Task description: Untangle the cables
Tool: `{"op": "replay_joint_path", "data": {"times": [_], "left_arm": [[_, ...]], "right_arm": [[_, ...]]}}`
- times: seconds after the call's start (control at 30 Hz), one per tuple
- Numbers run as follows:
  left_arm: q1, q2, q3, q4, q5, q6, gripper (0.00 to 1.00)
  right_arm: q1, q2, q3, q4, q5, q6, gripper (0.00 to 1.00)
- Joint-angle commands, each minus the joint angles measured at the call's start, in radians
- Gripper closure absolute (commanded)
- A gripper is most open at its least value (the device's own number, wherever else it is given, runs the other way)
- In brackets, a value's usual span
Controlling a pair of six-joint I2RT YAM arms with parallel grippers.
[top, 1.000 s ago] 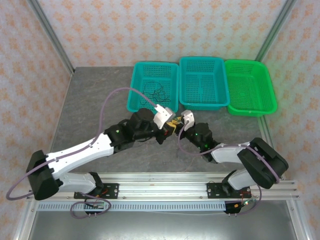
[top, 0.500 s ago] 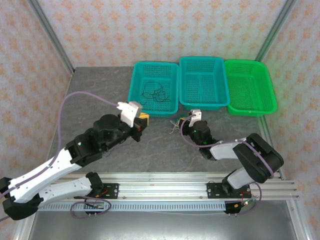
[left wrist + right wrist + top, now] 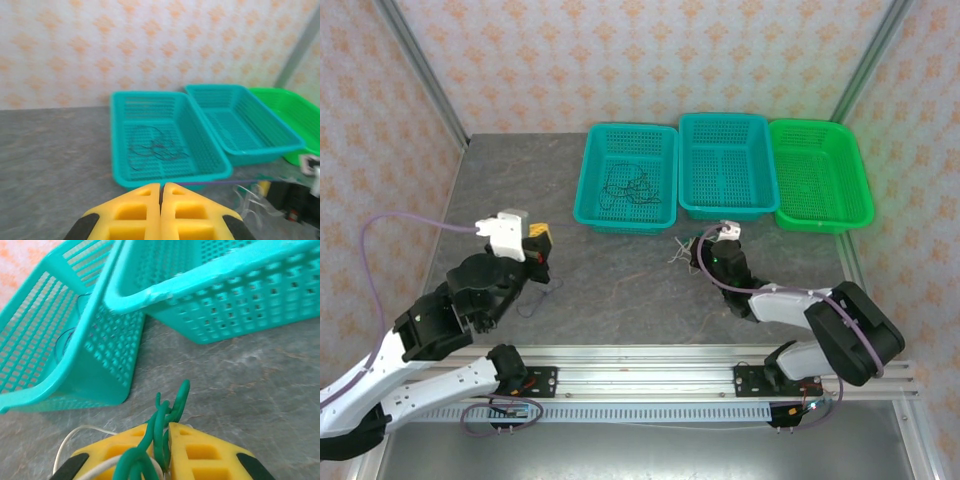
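My right gripper (image 3: 165,427) is shut on a green cable (image 3: 172,405), which sticks up between its yellow fingers. A whitish cable (image 3: 75,437) loops over its left finger. From above, this gripper (image 3: 705,250) sits low on the table, with the small clump of green and whitish cables (image 3: 682,248) at its tip. My left gripper (image 3: 542,245) is raised at the left with its jaws pressed together (image 3: 161,186). A thin purple cable (image 3: 538,298) trails from it onto the table. Black cables (image 3: 630,185) lie in the left teal basket (image 3: 583,195).
Three baskets stand in a row at the back: the left teal one, a middle teal one (image 3: 725,212) and a green one (image 3: 865,205). The right gripper is close to the front corners of the two teal baskets (image 3: 115,295). A rail (image 3: 640,365) runs along the near edge.
My left arm swung back from the middle to the left, drawing the purple cable away from the clump. My right gripper stayed by the baskets and closed tighter on the green cable.
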State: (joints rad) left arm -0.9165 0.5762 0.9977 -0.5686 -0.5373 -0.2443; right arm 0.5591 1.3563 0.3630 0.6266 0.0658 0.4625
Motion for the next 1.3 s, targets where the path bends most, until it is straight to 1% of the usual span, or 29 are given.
{"op": "replay_joint_path", "data": {"times": [0.0,0.1,0.2,0.23,0.3,0.33,0.37,0.4,0.43,0.47,0.53,0.57,0.63,0.67,0.73,0.87,0.97,1.07,1.17,1.23,1.27], "left_arm": [[0.02,-0.115,0.123,0.061,-0.447,0.002,1.0],[0.021,-0.11,0.143,0.018,-0.459,-0.02,1.0],[0.022,-0.083,0.164,-0.032,-0.492,-0.045,1.0],[0.022,-0.076,0.167,-0.024,-0.47,-0.039,1.0],[0.022,-0.051,0.163,0.037,-0.379,0.013,1.0],[0.022,-0.021,0.176,0.051,-0.332,0.028,1.0],[0.022,0.022,0.204,0.042,-0.297,0.037,1.0],[0.024,0.064,0.234,0.029,-0.277,0.046,1.0],[0.029,0.113,0.27,0.013,-0.254,0.054,1.0],[0.037,0.161,0.301,0.005,-0.229,0.064,1.0],[0.078,0.233,0.343,0.013,-0.154,0.076,1.0],[0.108,0.262,0.359,0.02,-0.107,0.073,1.0],[0.202,0.326,0.405,0.021,0.022,0.045,1.0],[0.241,0.354,0.426,0.019,0.074,0.032,1.0],[0.298,0.411,0.479,0.029,0.154,0.015,1.0],[0.326,0.526,0.616,0.078,0.259,0.026,1.0],[0.333,0.66,0.821,0.067,0.354,0.027,1.0],[0.334,0.822,1.08,0.047,0.406,0.047,1.0],[0.34,1.004,1.376,0.021,0.429,0.088,1.0],[0.351,1.147,1.615,-0.016,0.461,0.123,1.0],[0.354,1.203,1.699,-0.019,0.473,0.139,1.0]], "right_arm": [[-0.088,0.008,-0.04,-0.265,0.255,0.183,0.91],[-0.094,0.0,-0.016,-0.318,0.26,0.198,0.91],[-0.119,-0.011,0.012,-0.402,0.257,0.267,0.9],[-0.13,-0.021,0.01,-0.4,0.237,0.272,0.9],[-0.13,-0.042,0.011,-0.37,0.178,0.232,0.9],[-0.131,-0.05,0.01,-0.336,0.114,0.193,0.88],[-0.13,-0.058,0.017,-0.299,0.021,0.139,0.84],[-0.128,-0.065,0.032,-0.301,-0.038,0.115,0.79],[-0.125,-0.074,0.054,-0.325,-0.089,0.089,0.7],[-0.116,-0.092,0.078,-0.364,-0.108,0.071,0.6],[-0.099,-0.149,0.112,-0.466,-0.072,0.067,0.37],[-0.093,-0.182,0.111,-0.486,-0.058,0.066,0.27],[-0.083,-0.294,0.099,-0.501,-0.05,0.066,0.12],[-0.078,-0.337,0.098,-0.508,-0.057,0.058,0.09],[-0.063,-0.425,0.116,-0.541,-0.105,0.022,0.07],[-0.04,-0.502,0.181,-0.618,-0.252,-0.034,0.07],[-0.035,-0.524,0.216,-0.652,-0.317,-0.03,0.07],[-0.036,-0.538,0.233,-0.677,-0.301,-0.022,0.07],[-0.036,-0.546,0.235,-0.688,-0.266,-0.015,0.07],[-0.036,-0.545,0.235,-0.693,-0.249,-0.009,0.07],[-0.036,-0.543,0.235,-0.695,-0.246,-0.008,0.06]]}}
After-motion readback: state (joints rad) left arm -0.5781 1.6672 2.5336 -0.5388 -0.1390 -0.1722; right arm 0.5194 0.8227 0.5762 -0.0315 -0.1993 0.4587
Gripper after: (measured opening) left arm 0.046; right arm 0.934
